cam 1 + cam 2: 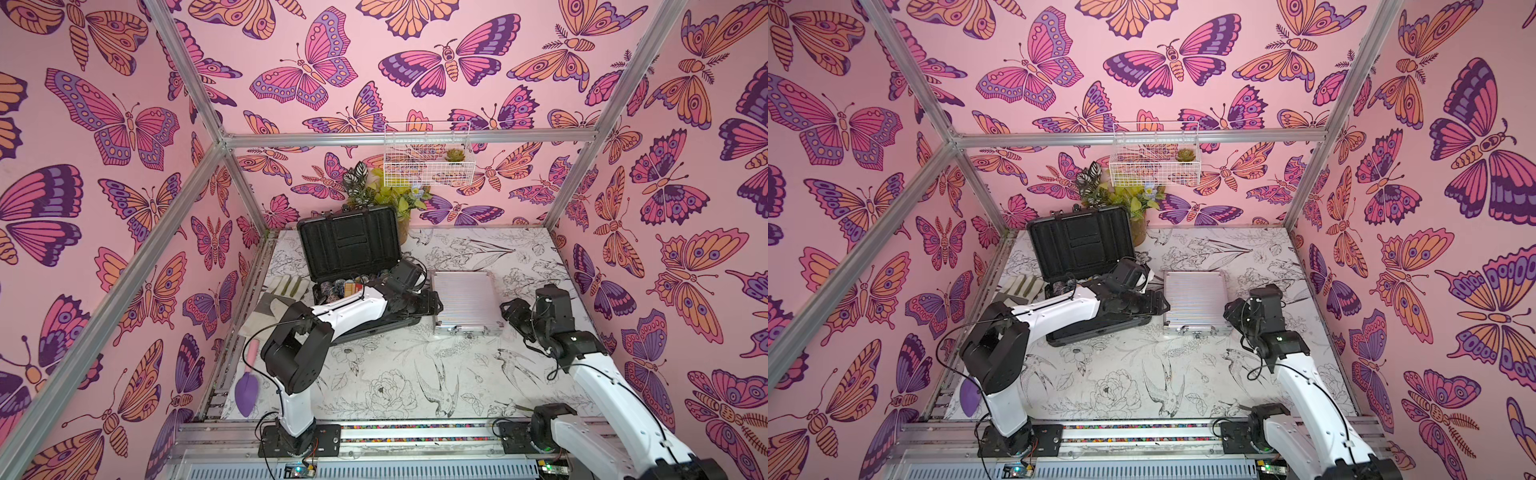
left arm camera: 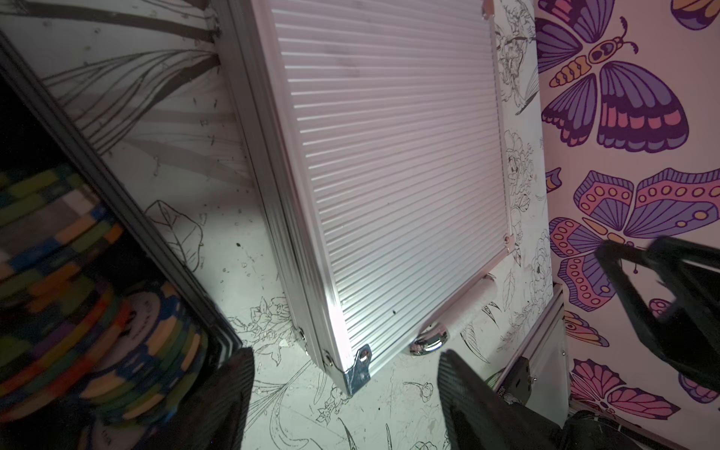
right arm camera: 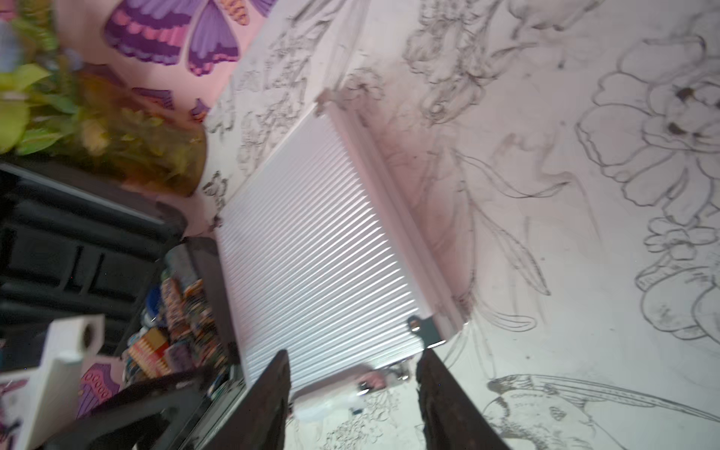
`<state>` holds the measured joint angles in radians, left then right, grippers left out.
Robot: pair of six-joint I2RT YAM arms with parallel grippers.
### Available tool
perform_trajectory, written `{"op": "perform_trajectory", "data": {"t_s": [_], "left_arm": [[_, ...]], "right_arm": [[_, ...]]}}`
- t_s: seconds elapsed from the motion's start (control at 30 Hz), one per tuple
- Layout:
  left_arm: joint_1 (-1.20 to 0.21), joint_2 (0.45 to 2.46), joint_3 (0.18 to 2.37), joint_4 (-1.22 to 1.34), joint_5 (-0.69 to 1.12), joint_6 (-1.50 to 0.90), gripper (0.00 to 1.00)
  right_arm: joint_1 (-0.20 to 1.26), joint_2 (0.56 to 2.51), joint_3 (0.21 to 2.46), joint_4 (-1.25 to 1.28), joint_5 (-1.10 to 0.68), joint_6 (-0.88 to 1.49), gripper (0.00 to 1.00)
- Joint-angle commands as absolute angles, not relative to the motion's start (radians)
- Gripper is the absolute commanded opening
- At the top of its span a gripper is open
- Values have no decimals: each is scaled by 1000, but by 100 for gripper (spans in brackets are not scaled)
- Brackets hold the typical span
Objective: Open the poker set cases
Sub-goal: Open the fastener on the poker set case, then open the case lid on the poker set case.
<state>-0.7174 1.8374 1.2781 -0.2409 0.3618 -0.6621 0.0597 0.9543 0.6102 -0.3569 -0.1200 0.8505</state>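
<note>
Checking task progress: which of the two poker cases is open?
The larger dark grey plastic case, standing open with poker chips showing inside. The smaller silvery aluminium case beside it lies flat and closed.

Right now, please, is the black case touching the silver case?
Apart: the left wrist view shows a strip of table between the black case and the silver case all along their facing sides.

The dark case (image 1: 349, 245) lies open, the silvery case (image 1: 463, 301) shut.
</note>
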Motion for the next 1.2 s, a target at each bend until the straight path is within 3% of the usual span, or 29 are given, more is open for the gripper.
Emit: {"op": "perform_trajectory", "data": {"t_s": [0.0, 0.4, 0.83, 1.17], "left_arm": [[-716, 1878, 1273, -268, 414, -686, 77], [-717, 1955, 1328, -255, 485, -718, 76], [-719, 1992, 1342, -206, 582, -774, 71], [-719, 1964, 1347, -172, 605, -799, 68]], "right_arm": [[-10, 1038, 577, -307, -267, 815, 55], [-80, 1295, 578, -144, -405, 790, 57], [-136, 1345, 543, -66, -540, 819, 57], [-138, 1272, 496, -3, -607, 879, 57]]}}
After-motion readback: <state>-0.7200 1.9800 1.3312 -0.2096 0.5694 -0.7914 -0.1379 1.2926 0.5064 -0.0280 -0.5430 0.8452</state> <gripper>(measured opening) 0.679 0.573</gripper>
